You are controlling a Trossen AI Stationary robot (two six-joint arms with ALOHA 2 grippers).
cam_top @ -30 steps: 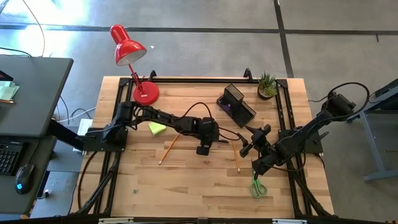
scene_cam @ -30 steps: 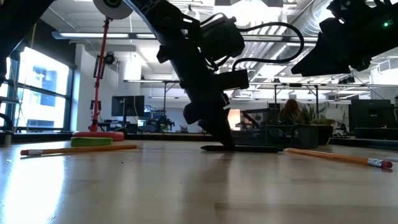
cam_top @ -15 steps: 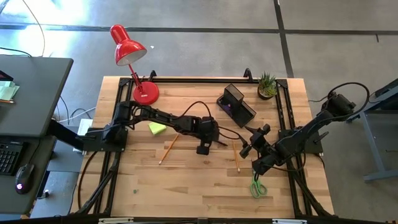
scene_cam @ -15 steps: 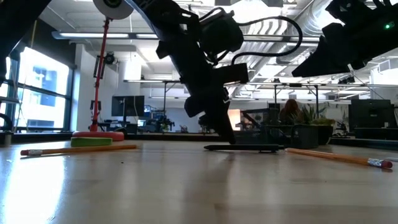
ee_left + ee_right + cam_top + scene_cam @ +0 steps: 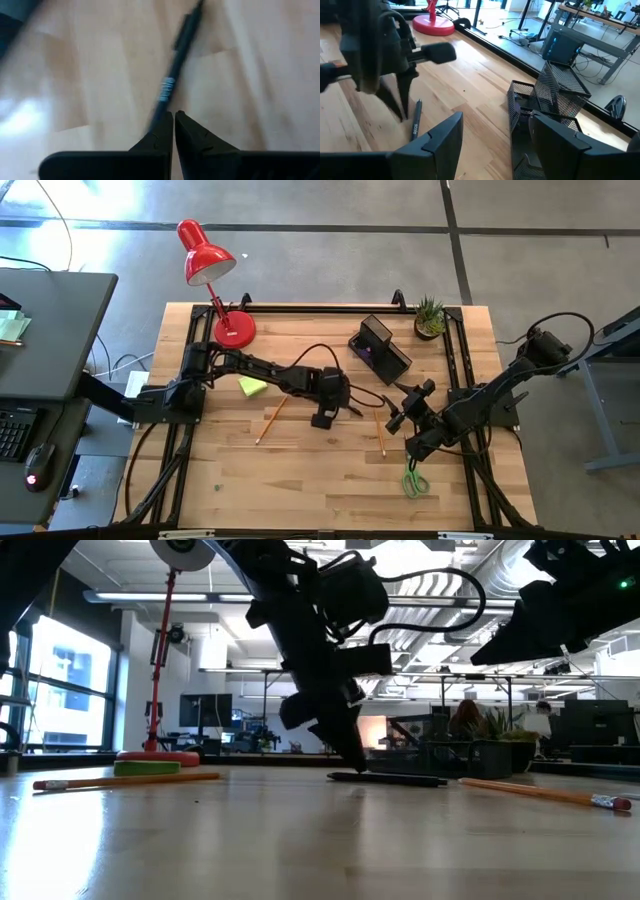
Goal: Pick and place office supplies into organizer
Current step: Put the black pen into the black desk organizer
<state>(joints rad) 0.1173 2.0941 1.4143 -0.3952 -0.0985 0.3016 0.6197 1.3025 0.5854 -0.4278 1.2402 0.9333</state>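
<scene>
Watching the left gripper (image 5: 322,419) from the high view: it is sitting low over the middle of the wooden table (image 5: 300,480), tips down at the board. In the left wrist view its two fingers (image 5: 162,131) are pressing flat against each other with no gap showing. The dark pen (image 5: 172,80) is running out from just beside those tips, and I cannot tell whether any of it is actually being pinched. In the low view the pen (image 5: 390,778) is lying flat on the wood, with the gripper tip (image 5: 355,765) meeting its near end. The right gripper (image 5: 400,415) is hanging above the right half of the table with its jaws spread wide and nothing between them. Its own camera is looking across at the pen (image 5: 415,122) and the left arm. The black wire-mesh organizer (image 5: 380,345) is sitting towards the far edge, set at an angle, near the small potted plant (image 5: 430,317) and well apart from the pen. The yellow-green sticky-note block (image 5: 252,386) is lying beside the left arm. One orange pencil (image 5: 271,420) is lying left of the left gripper and a second pencil (image 5: 380,432) right of it. The green-handled scissors (image 5: 414,478) are resting near the front edge, under the right arm. The red desk lamp (image 5: 215,280) is standing at the far left corner.
</scene>
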